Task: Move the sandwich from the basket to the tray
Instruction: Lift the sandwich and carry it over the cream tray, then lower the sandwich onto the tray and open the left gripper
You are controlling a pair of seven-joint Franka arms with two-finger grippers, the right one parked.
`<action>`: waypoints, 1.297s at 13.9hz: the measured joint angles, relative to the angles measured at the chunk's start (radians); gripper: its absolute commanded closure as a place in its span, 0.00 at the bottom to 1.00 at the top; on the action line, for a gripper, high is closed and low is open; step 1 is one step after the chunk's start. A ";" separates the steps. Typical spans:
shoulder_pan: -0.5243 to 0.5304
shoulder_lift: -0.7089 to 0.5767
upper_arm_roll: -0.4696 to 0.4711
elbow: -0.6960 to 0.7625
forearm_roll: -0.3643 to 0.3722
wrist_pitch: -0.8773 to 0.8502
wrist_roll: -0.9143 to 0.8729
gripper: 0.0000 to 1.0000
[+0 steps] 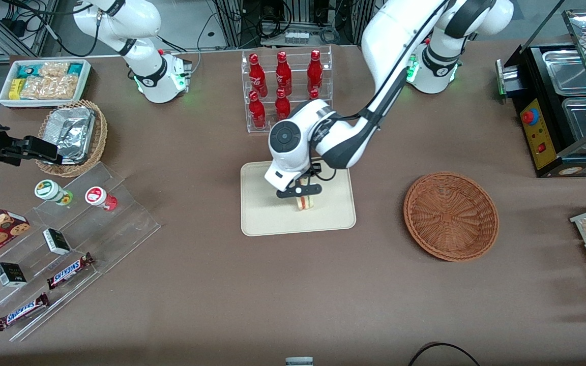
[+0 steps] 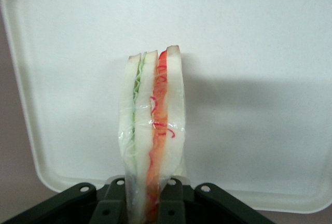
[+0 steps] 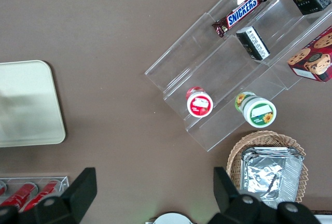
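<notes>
I read the front view from its left edge across. Toward the parked arm's end of the tabletop (image 1: 211,284) sit things I have no business with — a white bin of snack packets (image 1: 45,81), a tan wicker basket with a foil container (image 1: 72,136), and clear acrylic steps (image 1: 64,254) carrying candy bars and small tubs.

At the middle is the tray (image 1: 262,218), and over it my hand (image 1: 300,192). The sandwich (image 1: 303,203) is clamped between the fingers (image 2: 171,203), standing on edge with its filling layers running vertically; in the wrist view it hangs straight out from the fingers with the tray's pale surface all around it. From the front view it looks to be at or just above the tray floor, but I cannot tell whether it is actually touching. A rack of red bottles (image 1: 285,86) stands farther from the front camera than the tray, partly hidden by my arm.

Further toward the working arm's end lies the basket (image 1: 450,216), and I see nothing in it.

So by my reckoning the pick and the carry are done — what is left is setting the sandwich down if it isn't resting yet, parting the fingers, and lifting away. Standing on its narrow edge, it may tip once released; I'd count that as acceptable so long as it stays inside the rim.
</notes>
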 measured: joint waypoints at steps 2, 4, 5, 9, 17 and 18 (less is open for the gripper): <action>-0.008 0.028 0.000 0.000 0.000 0.022 0.001 0.82; -0.009 0.034 0.000 0.001 0.000 0.024 0.004 0.00; -0.009 0.034 0.000 0.003 0.001 0.024 0.006 0.00; -0.009 0.034 0.000 0.014 0.004 0.023 0.007 0.00; 0.028 -0.152 0.018 0.065 0.005 -0.169 0.007 0.00; 0.047 -0.195 0.020 0.066 0.005 -0.201 0.007 0.00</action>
